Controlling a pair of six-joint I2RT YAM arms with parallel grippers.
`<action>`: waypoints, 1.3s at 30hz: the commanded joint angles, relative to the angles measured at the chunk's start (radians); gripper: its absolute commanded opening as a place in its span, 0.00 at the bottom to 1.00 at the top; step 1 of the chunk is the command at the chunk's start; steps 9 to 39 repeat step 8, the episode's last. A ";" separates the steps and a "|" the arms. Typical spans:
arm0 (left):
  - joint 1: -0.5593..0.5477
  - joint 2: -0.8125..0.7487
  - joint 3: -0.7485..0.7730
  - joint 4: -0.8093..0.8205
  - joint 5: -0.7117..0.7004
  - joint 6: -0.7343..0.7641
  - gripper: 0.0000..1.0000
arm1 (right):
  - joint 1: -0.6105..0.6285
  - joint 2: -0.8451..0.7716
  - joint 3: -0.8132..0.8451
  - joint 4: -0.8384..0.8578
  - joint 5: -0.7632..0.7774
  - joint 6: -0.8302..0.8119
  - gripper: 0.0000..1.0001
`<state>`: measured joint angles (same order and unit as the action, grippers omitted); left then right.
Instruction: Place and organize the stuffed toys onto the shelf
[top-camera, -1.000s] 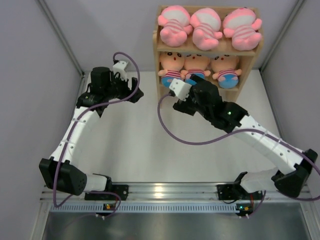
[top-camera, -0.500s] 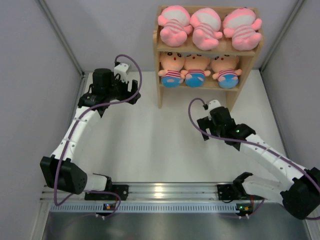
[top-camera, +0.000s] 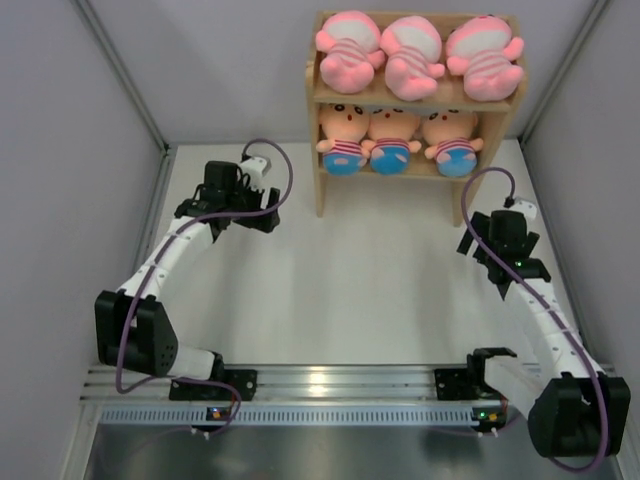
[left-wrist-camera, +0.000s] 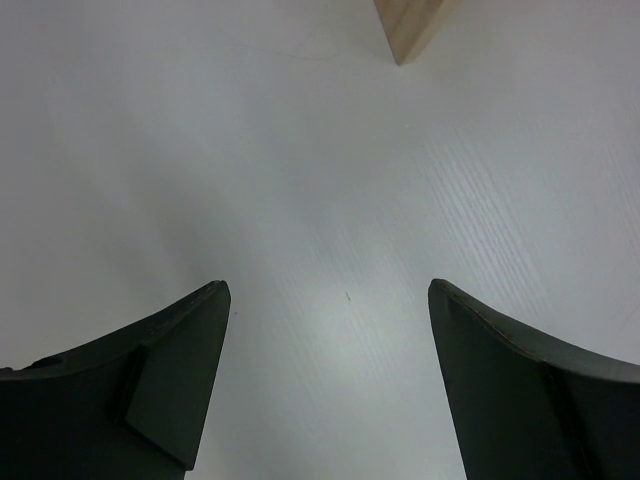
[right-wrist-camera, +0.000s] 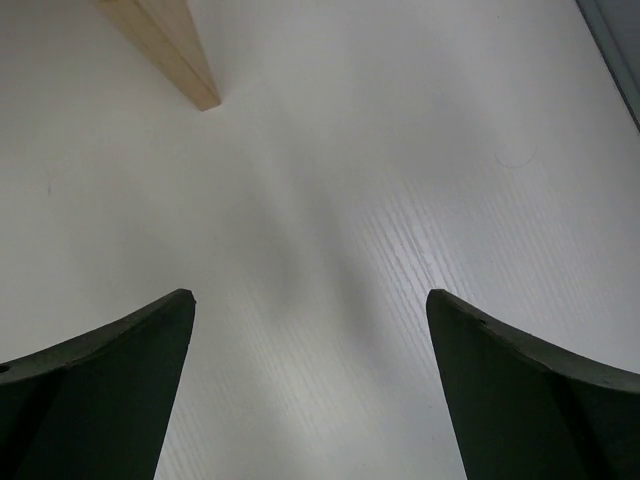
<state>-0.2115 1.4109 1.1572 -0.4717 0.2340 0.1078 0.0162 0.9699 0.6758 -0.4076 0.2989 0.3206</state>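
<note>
**Item 1. Shelf** (top-camera: 321, 185). Light wood, two tiers, standing at the far side of the white table (top-camera: 350, 290), against the back wall.

**Item 2. Pink striped toys, three.**
- All three are on the upper tier, side by side: left (top-camera: 348, 47), middle (top-camera: 412, 55), right (top-camera: 484, 55).
- They fill the tier from panel to panel, and neighbours touch.

**Item 3. Black-haired dolls, three.**
- All three are on the lower tier, in a row facing forward: left (top-camera: 345, 135), middle (top-camera: 393, 140), right (top-camera: 452, 140).
- Each wears a red-and-white striped shirt and blue shorts.
- Neighbours touch at the arms.

**Item 4. Left gripper** (left-wrist-camera: 328, 290).
- State: released. The fingers are spread wide, with only bare table surface between them.
- Position: over the table to the left of the shelf and apart from it.
- The corner of the shelf's left foot shows ahead of the fingers in the wrist view.
- All six toys lie beyond it, up on the tiers, and it touches none of them.

**Item 5. Right gripper** (right-wrist-camera: 308, 296).
- State: released. The fingers are spread wide over bare table.
- Position: near the front right of the shelf, not touching it.
- The shelf's right foot shows ahead and to the left in the wrist view.
- The toys are well clear of it, on the tiers to its upper left.
</note>
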 joint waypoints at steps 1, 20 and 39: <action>0.004 0.006 -0.016 0.071 0.022 0.015 0.86 | -0.007 0.009 0.001 0.039 0.078 0.064 0.99; 0.004 0.019 -0.005 0.071 0.034 0.015 0.86 | -0.005 0.000 -0.016 0.067 0.152 0.097 0.99; 0.004 0.019 -0.005 0.071 0.034 0.015 0.86 | -0.005 0.000 -0.016 0.067 0.152 0.097 0.99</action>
